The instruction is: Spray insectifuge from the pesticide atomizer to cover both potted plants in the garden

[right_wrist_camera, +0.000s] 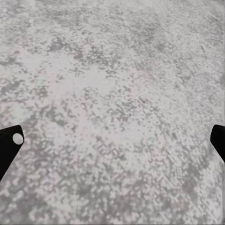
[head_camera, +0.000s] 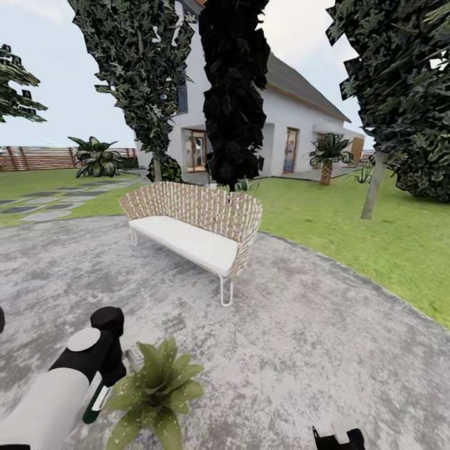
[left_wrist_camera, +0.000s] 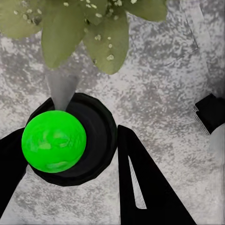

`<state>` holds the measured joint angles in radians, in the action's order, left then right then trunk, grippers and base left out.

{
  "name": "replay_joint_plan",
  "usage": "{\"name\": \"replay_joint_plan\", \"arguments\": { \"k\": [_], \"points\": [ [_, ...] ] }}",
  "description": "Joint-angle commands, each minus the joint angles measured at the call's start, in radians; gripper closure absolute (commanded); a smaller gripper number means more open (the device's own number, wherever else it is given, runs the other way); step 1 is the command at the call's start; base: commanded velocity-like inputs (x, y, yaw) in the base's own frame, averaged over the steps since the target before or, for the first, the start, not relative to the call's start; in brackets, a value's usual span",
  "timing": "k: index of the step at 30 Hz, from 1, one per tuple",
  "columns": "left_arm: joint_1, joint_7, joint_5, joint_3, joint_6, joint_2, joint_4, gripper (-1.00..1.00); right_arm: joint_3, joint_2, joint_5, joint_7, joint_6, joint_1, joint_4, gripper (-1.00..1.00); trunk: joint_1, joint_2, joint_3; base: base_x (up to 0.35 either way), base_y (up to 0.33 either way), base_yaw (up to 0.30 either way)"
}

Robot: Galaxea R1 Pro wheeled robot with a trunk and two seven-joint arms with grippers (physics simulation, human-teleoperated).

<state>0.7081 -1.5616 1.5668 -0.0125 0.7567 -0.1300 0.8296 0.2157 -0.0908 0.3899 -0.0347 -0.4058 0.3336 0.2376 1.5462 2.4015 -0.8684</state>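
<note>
So the pick-up part looks done to me: the left gripper (head_camera: 103, 390) is down low at the near-left of the paving (head_camera: 300, 350) and it's pinching the pesticide atomizer (head_camera: 99, 400), which pokes out under the arm in the head view with its light stripe and dark lower body showing. In the left wrist view you look straight down onto the bottle between the two dark fingers (left_wrist_camera: 145, 183), a round dark body with a bright green ball on top (left_wrist_camera: 54, 140), and there's a faint greyish cone (left_wrist_camera: 61, 89) going from it toward the leaves, which I read as spray coming out, though it's soft enough that I wouldn't swear to it. The potted plant (head_camera: 156, 387) sits just beside the gripper, and its leaves (left_wrist_camera: 101, 37) have whitish specks all over them, so I'd say coverage on this one is underway or maybe close to done. I can't make out its pot. The second plant isn't something I can pick out here, so that half of the job is probably still ahead. The right gripper (right_wrist_camera: 112, 140) hangs over bare paving with its fingers spread wide, holding nothing. Beyond all that, a wicker sofa (head_camera: 194, 228), lawn (head_camera: 350, 225), trees and a white house (head_camera: 294, 119).
</note>
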Motion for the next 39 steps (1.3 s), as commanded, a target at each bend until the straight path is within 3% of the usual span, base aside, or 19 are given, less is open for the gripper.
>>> {"name": "replay_joint_plan", "arguments": {
  "k": [1, 8, 13, 28, 34, 39],
  "points": [
    [0.001, -0.009, 0.007, -0.001, 0.011, 0.000, 0.001, 1.00, 0.005, 0.000, 0.011, -0.004, -0.004, 0.001, -0.001, -1.00, 0.000, 0.000, -0.001, 0.200, -0.232, 0.024],
    [0.001, -0.009, 0.007, 0.002, 0.012, -0.002, 0.000, 1.00, 0.005, 0.001, 0.011, -0.004, -0.004, 0.001, -0.001, -1.00, 0.000, 0.000, -0.001, 0.198, -0.233, 0.047],
    [0.001, -0.009, 0.007, 0.020, 0.012, -0.006, 0.001, 1.00, 0.005, 0.003, 0.011, -0.004, -0.004, 0.001, -0.001, -1.00, 0.000, 0.000, -0.001, 0.080, -0.275, 0.249],
    [0.001, -0.009, 0.012, 0.025, 0.012, -0.009, 0.002, 1.00, 0.005, 0.003, 0.011, -0.004, -0.004, 0.001, -0.001, -1.00, 0.000, 0.000, -0.001, -0.018, -0.297, 0.274],
    [0.004, -0.009, 0.016, 0.062, 0.013, -0.012, 0.003, 1.00, 0.005, 0.003, 0.011, -0.004, -0.004, 0.001, -0.001, -1.00, 0.000, 0.000, -0.001, 0.105, -0.260, 0.275],
    [0.003, -0.009, 0.017, 0.070, 0.012, -0.017, 0.002, 1.00, 0.005, 0.003, 0.011, -0.004, -0.004, 0.001, -0.001, -1.00, 0.000, 0.000, -0.001, 0.279, -0.160, 0.275]
  ]
}}
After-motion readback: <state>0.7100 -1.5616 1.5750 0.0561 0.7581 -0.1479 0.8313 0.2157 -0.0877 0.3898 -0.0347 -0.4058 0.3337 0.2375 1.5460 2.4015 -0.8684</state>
